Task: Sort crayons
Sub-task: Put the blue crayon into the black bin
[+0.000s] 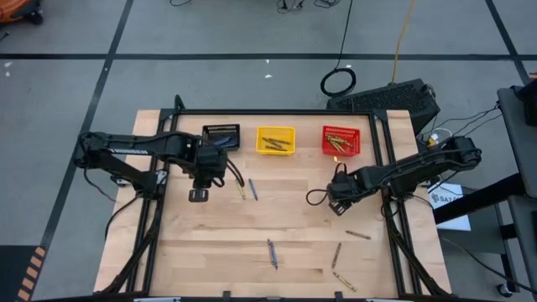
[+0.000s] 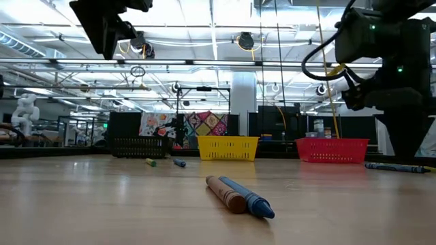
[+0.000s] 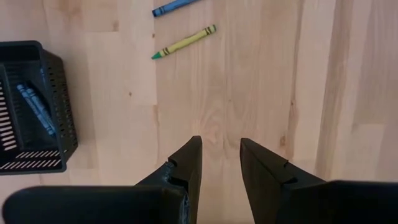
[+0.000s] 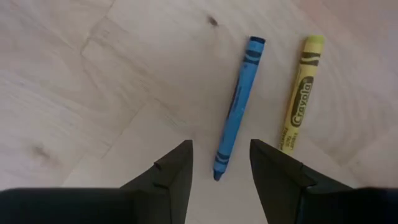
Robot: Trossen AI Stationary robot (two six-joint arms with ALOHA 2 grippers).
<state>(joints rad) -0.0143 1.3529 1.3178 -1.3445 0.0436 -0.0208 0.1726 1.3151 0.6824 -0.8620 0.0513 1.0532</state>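
Note:
Crayons lie scattered on the wooden table. In the right wrist view a blue crayon (image 4: 236,127) and a yellow crayon (image 4: 301,93) lie flat side by side. My right gripper (image 4: 221,165) hangs open above them, pointing down, with the blue crayon's tip between its fingertips but untouched. My left gripper (image 3: 221,162) hangs open over bare wood near the black bin (image 3: 59,106), which holds blue crayons (image 3: 37,109). A yellow-green crayon (image 3: 184,42) and a blue crayon (image 3: 169,7) lie ahead of it. A brown and a blue crayon (image 2: 238,194) lie together near the front edge.
Three small bins stand in a row at the far edge: the black bin (image 1: 221,137), a yellow bin (image 1: 275,140) and a red bin (image 1: 341,142). More crayons lie at the near right (image 1: 358,235) (image 1: 344,282). Bare wood spreads across the table's middle.

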